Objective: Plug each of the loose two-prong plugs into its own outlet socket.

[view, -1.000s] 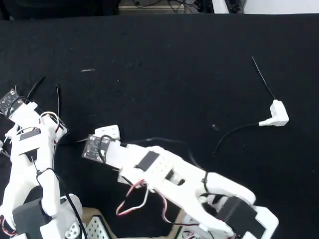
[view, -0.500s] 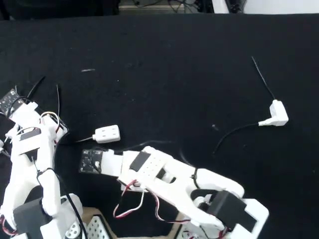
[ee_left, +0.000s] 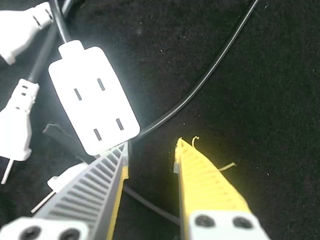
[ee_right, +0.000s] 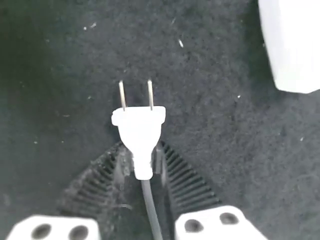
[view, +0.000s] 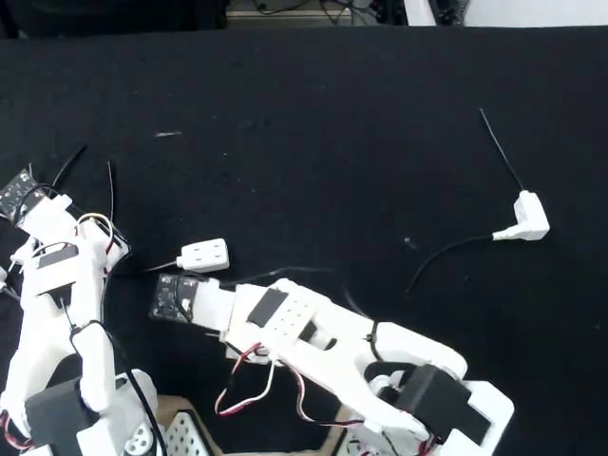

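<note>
My right gripper is shut on a white two-prong plug, its prongs pointing away from the fingers over the black mat. A corner of a white outlet block lies just beyond it. In the high view the right arm's wrist sits just in front of that outlet block. My left gripper is open, hovering beside another white outlet block with several slots. Three white plugs on black cords lie next to that block.
Another white plug with thin black cords lies far right on the black mat. The left arm stands at the left edge. A black cord curves past the left gripper's outlet block.
The right arm drew back from over the outlet block toward the table's front, uncovering it, then edged slightly back toward it. The left arm kept still.
</note>
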